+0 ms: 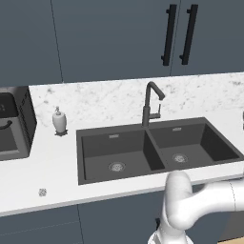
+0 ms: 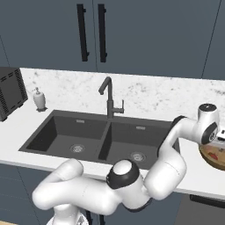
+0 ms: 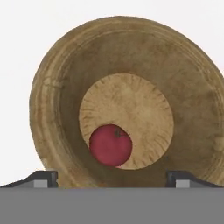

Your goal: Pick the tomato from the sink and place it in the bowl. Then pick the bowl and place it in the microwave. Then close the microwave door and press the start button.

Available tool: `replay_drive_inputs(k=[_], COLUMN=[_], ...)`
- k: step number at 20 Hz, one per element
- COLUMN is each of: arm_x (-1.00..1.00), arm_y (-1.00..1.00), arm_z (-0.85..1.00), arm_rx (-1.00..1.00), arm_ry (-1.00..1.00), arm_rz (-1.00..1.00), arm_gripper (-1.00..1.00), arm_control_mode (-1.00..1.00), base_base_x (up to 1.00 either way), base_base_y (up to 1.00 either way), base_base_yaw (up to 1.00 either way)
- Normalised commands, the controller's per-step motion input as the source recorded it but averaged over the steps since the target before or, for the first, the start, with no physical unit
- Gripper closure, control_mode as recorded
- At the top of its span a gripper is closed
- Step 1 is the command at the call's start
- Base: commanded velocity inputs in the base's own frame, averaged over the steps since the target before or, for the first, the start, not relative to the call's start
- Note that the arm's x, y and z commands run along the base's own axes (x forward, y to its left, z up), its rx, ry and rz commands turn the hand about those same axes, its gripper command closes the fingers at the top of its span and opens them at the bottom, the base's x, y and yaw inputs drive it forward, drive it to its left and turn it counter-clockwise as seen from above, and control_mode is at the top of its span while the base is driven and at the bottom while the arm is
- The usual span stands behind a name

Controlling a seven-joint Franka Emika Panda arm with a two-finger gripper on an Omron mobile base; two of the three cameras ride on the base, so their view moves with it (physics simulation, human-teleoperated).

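1. With the small glossy red tomato (image 3: 110, 145) lying loose on the pale flat floor of the wide round light-brown wooden bowl (image 3: 52, 105), my two-finger gripper (image 3: 111, 178) hangs right above it, fingers spread wide and empty, nothing between them.
2. Tomato sits off-centre on the bowl floor, toward the edge nearest my fingertips (image 3: 43, 178), apart from both of them.
3. In the right base view the bowl stands on the white counter (image 2: 195, 178), right of the dark grey rectangular double sink (image 2: 61, 132); both basins there look empty.
4. First step looks done; the bowl is the next thing to take, I reckon.
5. Handling guess: wood bowl is stiff, not fragile, probably light to moderate; grain should give the pads some friction.
6. Bowl is far wider than my spread, so no spanning it; take the rim wall, one finger inside, one outside.
7. Choose a rim spot away from the tomato so the inner finger doesn't bump it.
8. Tomato is round and smooth and will roll if the bowl tips; keep the bowl level on the carry to the microwave.
9. A one-sided rim grip may let the bowl sag; pinch deep.
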Motion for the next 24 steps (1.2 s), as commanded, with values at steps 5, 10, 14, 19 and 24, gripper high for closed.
replay_drive_inputs(k=[5,10,14,19,24], arm_x=[-0.68,0.11,0.08,0.17,0.36], arm_y=[0.85,0.23,0.07,-0.04,-0.09], arm_z=[0.04,0.06,0.11,0.16,0.00], arm_rx=[0.00,-0.11,-0.21,-0.05,0.00], arm_ry=[-0.16,0.12,0.13,0.18,0.19], arm_rz=[0.00,0.00,0.00,0.03,0.08], arm_gripper=[-1.00,-1.00,-1.00,-1.00,-1.00], arm_control_mode=[-1.00,-1.00,-1.00,-1.00,-1.00], base_base_x=[0.00,0.00,0.00,0.00,0.00], base_base_y=[0.00,0.00,0.00,0.00,0.00], base_base_yaw=[0.00,0.00,0.00,0.00,0.00])
